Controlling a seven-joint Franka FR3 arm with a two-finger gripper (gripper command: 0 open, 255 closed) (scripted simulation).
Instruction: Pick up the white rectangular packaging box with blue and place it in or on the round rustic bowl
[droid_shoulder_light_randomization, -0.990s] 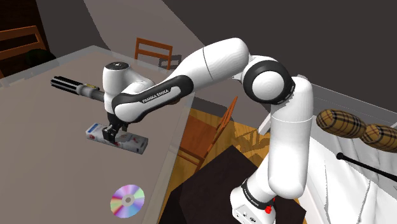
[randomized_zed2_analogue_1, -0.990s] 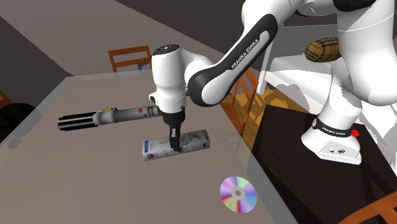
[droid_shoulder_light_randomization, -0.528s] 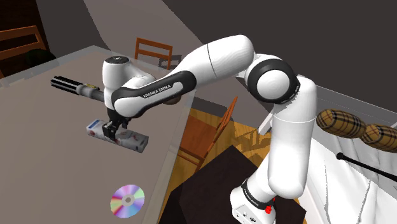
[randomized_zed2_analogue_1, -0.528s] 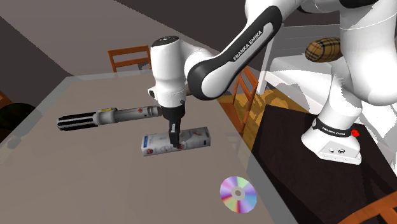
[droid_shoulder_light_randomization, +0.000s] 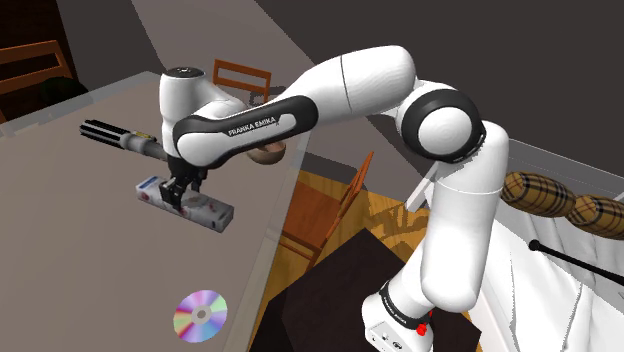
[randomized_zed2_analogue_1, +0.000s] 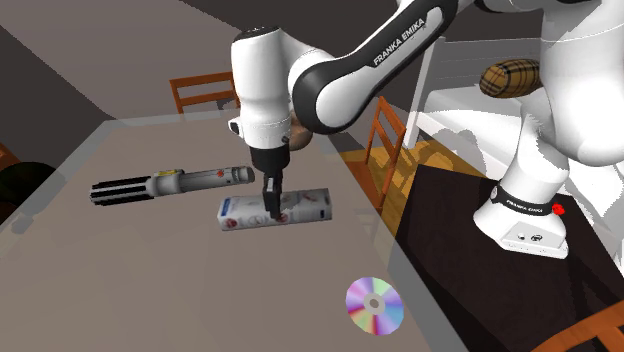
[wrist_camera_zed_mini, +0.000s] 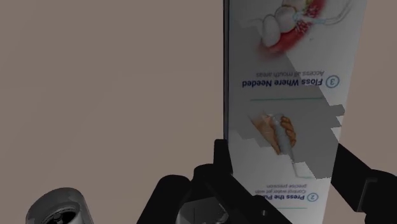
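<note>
My gripper (droid_shoulder_light_randomization: 178, 194) is shut on the white box (droid_shoulder_light_randomization: 211, 211), a long rectangular pack with blue and red print, and holds it near its middle just above the grey table (droid_shoulder_light_randomization: 70, 250). In the second exterior view the gripper (randomized_zed2_analogue_1: 272, 209) clasps the box (randomized_zed2_analogue_1: 311, 204) from above. The wrist view has the box (wrist_camera_zed_mini: 289, 83) between the two black fingers (wrist_camera_zed_mini: 222, 163), printed with dental pictures. The round brown bowl (droid_shoulder_light_randomization: 268, 153) sits by the table's far edge, mostly hidden behind the forearm; it also peeks out as the bowl (randomized_zed2_analogue_1: 301, 136).
A dark and silver sabre handle (droid_shoulder_light_randomization: 120, 138) lies just beyond the box, handle (randomized_zed2_analogue_1: 170, 184); its metal end (wrist_camera_zed_mini: 57, 207) is close to the fingers. A shiny disc (droid_shoulder_light_randomization: 200, 313) lies near the front edge. A wooden chair (droid_shoulder_light_randomization: 240, 78) stands behind the table.
The gripper has risen a little with the box and carried it slightly toward the far side of the table. The handle and disc have not moved.
</note>
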